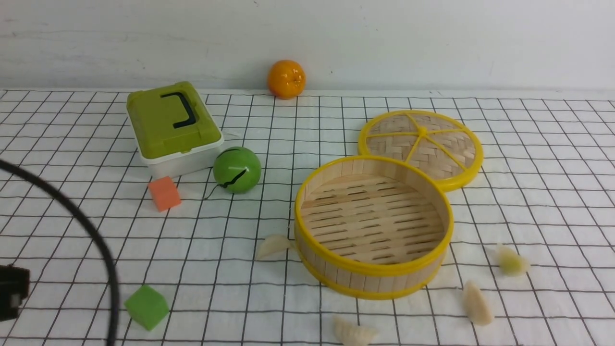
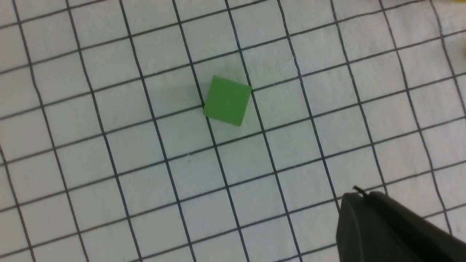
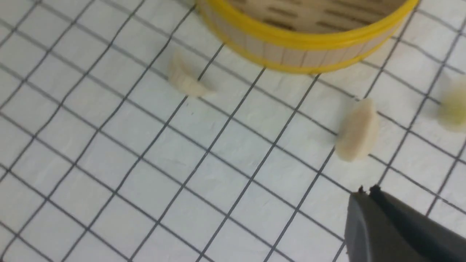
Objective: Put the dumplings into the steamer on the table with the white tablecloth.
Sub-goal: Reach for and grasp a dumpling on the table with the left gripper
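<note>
The bamboo steamer [image 1: 374, 226] stands empty on the white gridded tablecloth [image 1: 552, 158], its near wall also in the right wrist view [image 3: 302, 47]. Four dumplings lie round it: one touching its left wall [image 1: 273, 246], one in front [image 1: 354, 332], one at front right [image 1: 476, 302], and the pale green one to the right [image 1: 511, 261]. The right wrist view shows three: [image 3: 185, 79], [image 3: 356, 131], and the green one [image 3: 453, 109]. My right gripper [image 3: 367, 190] is shut and empty, above the cloth near the middle one. My left gripper [image 2: 358, 192] is shut and empty, near the green cube [image 2: 227, 100].
The flat woven lid [image 1: 421, 146] lies behind the steamer. A green-lidded box [image 1: 173, 127], a green ball [image 1: 237, 169], an orange cube [image 1: 164, 193] and the green cube [image 1: 146, 306] lie on the left. An orange [image 1: 286, 79] sits by the wall. A black cable [image 1: 86, 230] arcs at left.
</note>
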